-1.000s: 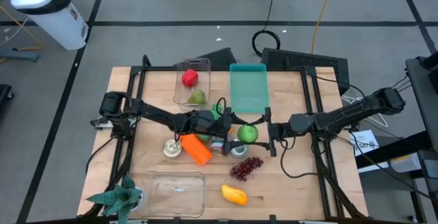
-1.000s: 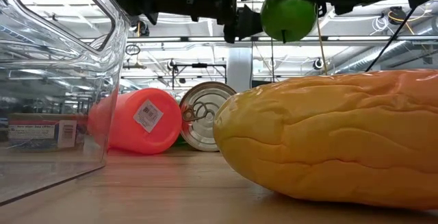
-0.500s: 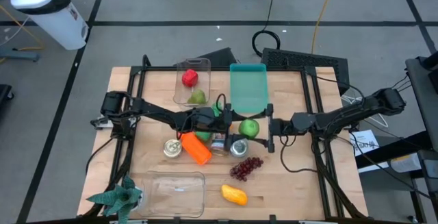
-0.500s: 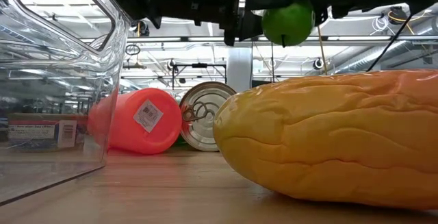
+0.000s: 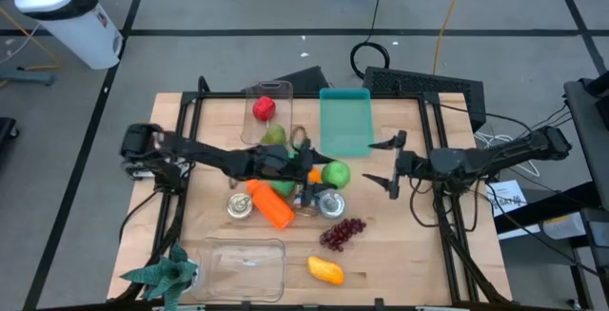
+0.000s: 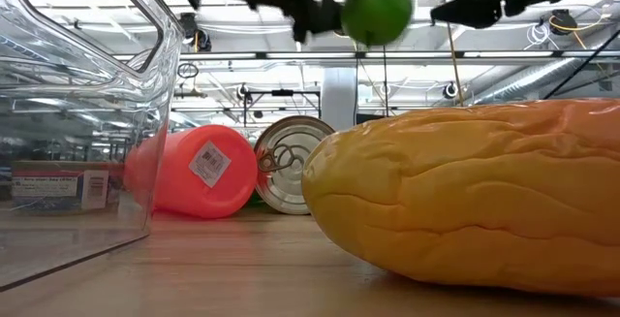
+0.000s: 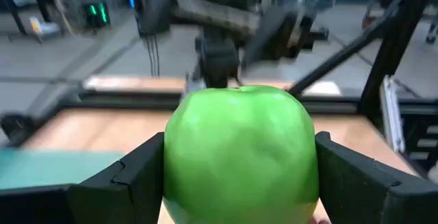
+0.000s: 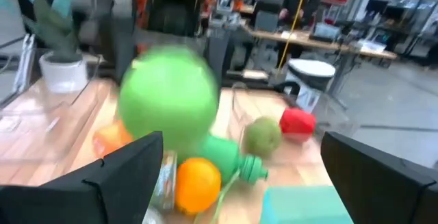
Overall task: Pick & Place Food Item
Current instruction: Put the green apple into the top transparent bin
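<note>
Above the middle of the wooden table (image 5: pixel 400 244), the left gripper (image 5: pixel 326 174) holds a green apple (image 5: pixel 335 173) clear of the surface, its jaws closed against the fruit's two sides. Only the left wrist view makes that grip plain: a dark finger (image 7: pixel 126 176) presses each flank of the apple (image 7: pixel 239 152). The high view shows the right gripper (image 5: pixel 384 162) apart from the fruit, beside the teal tray (image 5: pixel 344 121), jaws spread wide and empty. From table height the apple (image 6: pixel 376 9) hangs above an orange bottle (image 6: pixel 194 172) lying on its side, a tin can (image 6: pixel 291 167) and a yellow fruit (image 6: pixel 465 201) close to the lens. Overhead, purple grapes (image 5: pixel 343 233) and a clear container (image 5: pixel 243 268) also appear.
</note>
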Controlling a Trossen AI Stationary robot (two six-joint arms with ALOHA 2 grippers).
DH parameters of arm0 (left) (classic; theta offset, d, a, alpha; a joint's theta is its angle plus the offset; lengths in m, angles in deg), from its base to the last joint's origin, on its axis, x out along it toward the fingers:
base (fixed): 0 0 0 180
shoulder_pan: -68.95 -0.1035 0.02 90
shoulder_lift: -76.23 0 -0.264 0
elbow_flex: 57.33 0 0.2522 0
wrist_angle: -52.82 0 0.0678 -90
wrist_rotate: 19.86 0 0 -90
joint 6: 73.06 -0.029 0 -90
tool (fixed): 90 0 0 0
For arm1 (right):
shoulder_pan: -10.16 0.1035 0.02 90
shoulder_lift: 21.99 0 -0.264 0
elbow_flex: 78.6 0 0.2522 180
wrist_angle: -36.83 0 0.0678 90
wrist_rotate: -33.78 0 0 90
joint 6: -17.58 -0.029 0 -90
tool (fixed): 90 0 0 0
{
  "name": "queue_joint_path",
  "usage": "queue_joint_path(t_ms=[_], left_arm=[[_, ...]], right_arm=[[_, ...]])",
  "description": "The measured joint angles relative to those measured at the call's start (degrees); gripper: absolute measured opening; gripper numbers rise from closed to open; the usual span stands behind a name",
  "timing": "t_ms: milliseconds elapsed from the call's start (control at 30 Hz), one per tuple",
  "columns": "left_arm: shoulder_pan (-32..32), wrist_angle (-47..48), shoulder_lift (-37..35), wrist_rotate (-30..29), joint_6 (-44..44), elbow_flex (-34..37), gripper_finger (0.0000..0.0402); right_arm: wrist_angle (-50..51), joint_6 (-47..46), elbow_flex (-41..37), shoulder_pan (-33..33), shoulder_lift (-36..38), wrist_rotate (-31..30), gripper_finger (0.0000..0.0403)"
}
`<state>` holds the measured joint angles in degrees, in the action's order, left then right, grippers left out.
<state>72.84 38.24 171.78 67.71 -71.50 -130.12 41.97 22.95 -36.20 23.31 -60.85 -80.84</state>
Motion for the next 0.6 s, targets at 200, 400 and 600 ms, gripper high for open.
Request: queue_joint_path(t_ms=[200,400,600], left_arm=[[0.95,-2.93,-13.10,-12.13,-1.41,12.44,0.0290],[0.15,-13.78,-20.54,-21.25,2.46,25.11,0.0290],[-2.96,-16.85,-22.56,-29.97,5.06,29.65,0.0290]], right_arm=[[5.40,-2.00,-1.70,0.02,2.71,0.38,0.0368],[4.02,-4.29,-9.05,-0.19,6.68,0.63,0.0364],[-0.42,-4.31,-13.84,-3.72,10.14,0.69,0.0364]])
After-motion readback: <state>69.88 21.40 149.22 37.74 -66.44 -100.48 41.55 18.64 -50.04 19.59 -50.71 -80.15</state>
